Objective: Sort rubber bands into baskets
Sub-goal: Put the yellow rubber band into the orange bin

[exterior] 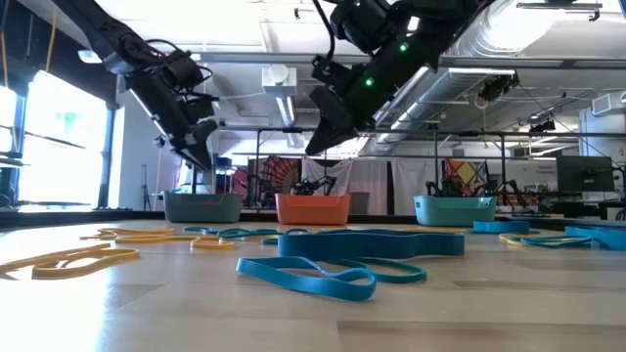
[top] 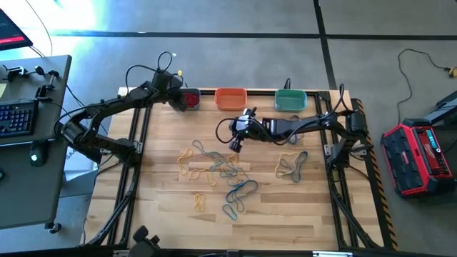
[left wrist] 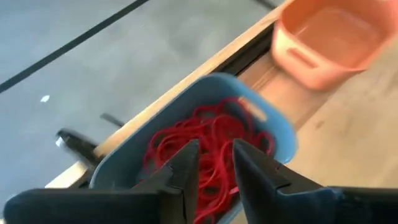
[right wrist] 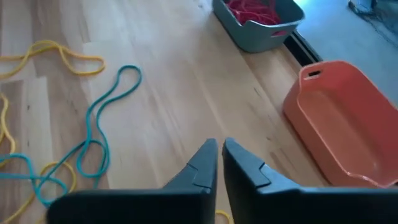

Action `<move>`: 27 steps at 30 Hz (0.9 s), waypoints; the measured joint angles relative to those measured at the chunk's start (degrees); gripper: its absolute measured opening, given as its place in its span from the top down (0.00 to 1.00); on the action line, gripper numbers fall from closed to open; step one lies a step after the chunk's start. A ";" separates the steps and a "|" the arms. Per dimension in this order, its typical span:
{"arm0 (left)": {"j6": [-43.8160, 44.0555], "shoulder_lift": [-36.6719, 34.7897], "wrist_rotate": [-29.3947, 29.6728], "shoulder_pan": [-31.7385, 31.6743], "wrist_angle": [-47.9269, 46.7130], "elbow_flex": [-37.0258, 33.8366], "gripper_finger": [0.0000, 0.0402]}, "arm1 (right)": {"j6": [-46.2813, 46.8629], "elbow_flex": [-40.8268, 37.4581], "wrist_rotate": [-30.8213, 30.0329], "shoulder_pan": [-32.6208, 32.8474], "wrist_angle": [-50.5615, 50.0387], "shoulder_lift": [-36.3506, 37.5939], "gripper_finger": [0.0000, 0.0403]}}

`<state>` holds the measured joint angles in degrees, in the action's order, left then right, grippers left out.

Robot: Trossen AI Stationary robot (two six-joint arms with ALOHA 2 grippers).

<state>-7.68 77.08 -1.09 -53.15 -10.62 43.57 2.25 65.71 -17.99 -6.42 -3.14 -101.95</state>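
Above the grey-blue basket (left wrist: 186,134) at the table's far left corner: left gripper (left wrist: 214,163), fingers parted by a narrow gap, nothing between them, pointed down into the tub. Inside that tub, a tangled heap of red rubber bands (left wrist: 208,146). Left arm (top: 107,111) stretched from its base at the table's left edge toward the far rail, elbow bent.

Over bare wood near the table's middle, in front of the orange basket (top: 230,98): right gripper (right wrist: 216,155), fingers nearly together with only a thin slit between, nothing held. Right arm (top: 300,125) reaching leftward from its mount at the right edge, wrist tipped down, green lights lit on it in the low view.

Along the far edge, in a row from left to right: grey-blue tub, orange tub, teal-green basket (top: 290,100). Orange tub showing no bands inside; teal tub's inside empty too.

On the wooden table (top: 171,221), loose bands scattered in front of the baskets: a mixed yellow and teal cluster (top: 214,168) at the centre, a teal loop (top: 239,193) nearer the front, a small yellow band (top: 199,202) beside it, another yellow and teal group (top: 291,164) toward the right. Thin, floppy, lying flat, several overlapping.

On the floor to the right, a red and black case (top: 418,153); lettering on it too small to read. At the left, a keyboard (top: 16,118) on a side desk.
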 joint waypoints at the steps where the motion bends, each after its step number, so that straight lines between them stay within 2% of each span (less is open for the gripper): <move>1: -0.39 0.00 -1.13 0.19 0.47 0.00 0.77 | -1.02 0.00 0.01 0.03 -0.02 0.00 0.95; 4: -0.20 -0.02 -4.14 1.45 2.17 0.00 0.78 | -3.49 0.00 0.03 -0.03 0.00 0.00 0.90; 8: 1.98 -0.02 -4.13 5.01 5.44 -0.18 0.87 | -4.07 0.00 1.32 -0.37 -0.65 0.01 0.84; 13: 3.10 -0.21 -3.77 10.31 20.50 -5.02 0.98 | -2.42 0.00 6.13 -0.21 -2.52 0.02 0.82; 17: 4.01 -0.26 -3.68 14.52 33.24 -8.98 0.99 | -0.70 0.00 6.02 0.15 -4.74 0.02 0.82; 22: 3.12 -0.26 -3.68 19.69 42.11 -12.78 0.98 | 2.91 0.00 5.84 1.10 -9.77 0.04 0.82; 27: 2.79 -0.26 -3.68 24.15 51.50 -16.99 0.98 | 7.23 0.00 1.49 2.43 -16.05 0.04 0.82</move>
<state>-4.89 76.82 -4.78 -29.00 40.88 26.58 9.48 65.71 -16.49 -4.00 -19.18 -101.91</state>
